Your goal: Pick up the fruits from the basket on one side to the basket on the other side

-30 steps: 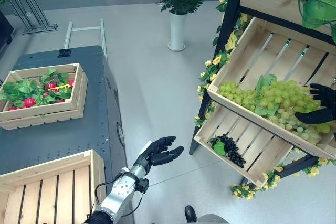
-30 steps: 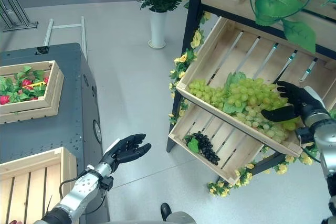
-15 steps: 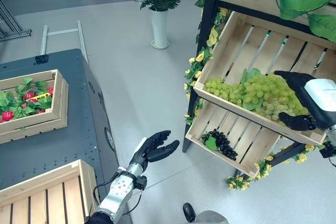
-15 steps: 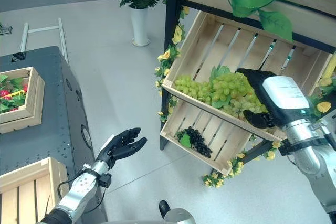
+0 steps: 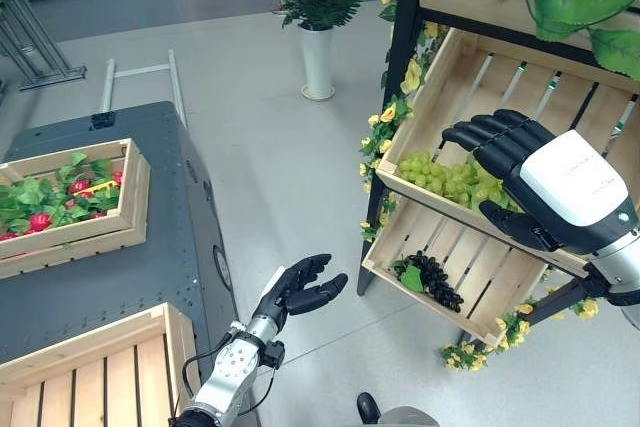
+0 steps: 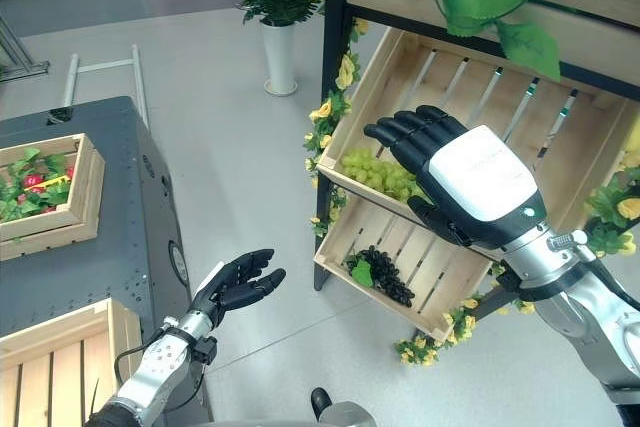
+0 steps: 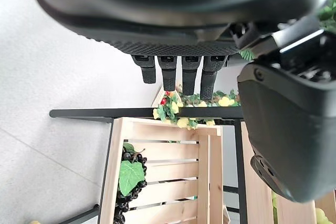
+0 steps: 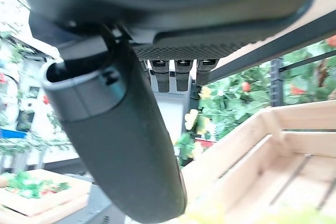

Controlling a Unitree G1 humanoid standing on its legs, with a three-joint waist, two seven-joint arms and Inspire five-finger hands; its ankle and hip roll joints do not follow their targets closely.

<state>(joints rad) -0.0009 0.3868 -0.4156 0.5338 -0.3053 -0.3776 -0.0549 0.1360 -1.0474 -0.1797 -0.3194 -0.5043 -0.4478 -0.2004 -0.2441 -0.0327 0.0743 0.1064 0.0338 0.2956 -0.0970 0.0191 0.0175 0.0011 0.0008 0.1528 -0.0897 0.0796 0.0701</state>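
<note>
A bunch of green grapes point(image 5: 443, 176) lies in the upper tilted wooden crate point(image 5: 470, 77) of the shelf on the right. My right hand point(image 5: 545, 185) hovers over that crate, open, fingers point(image 8: 178, 75) straight and thumb point(image 8: 122, 129) apart, nothing in it. It hides the right part of the grapes. Black grapes point(image 6: 381, 276) with a green leaf lie in the lower crate point(image 7: 173, 171). My left hand point(image 5: 300, 287) hangs open, palm sideways, over the floor beside the dark cabinet point(image 5: 130, 267). A slatted crate point(image 5: 95, 372) sits at the cabinet's near end.
A second crate point(image 5: 70, 195) with green leaves and red fruits stands further back on the cabinet. Yellow flowers point(image 5: 385, 117) trim the shelf's black post. A white vase with a plant point(image 5: 318, 57) stands on the grey floor behind. A metal rack point(image 5: 40, 47) is far left.
My right hand has come up off the green grapes and now spreads open above them, closer to the camera. The camera has shifted. The left hand keeps its pose.
</note>
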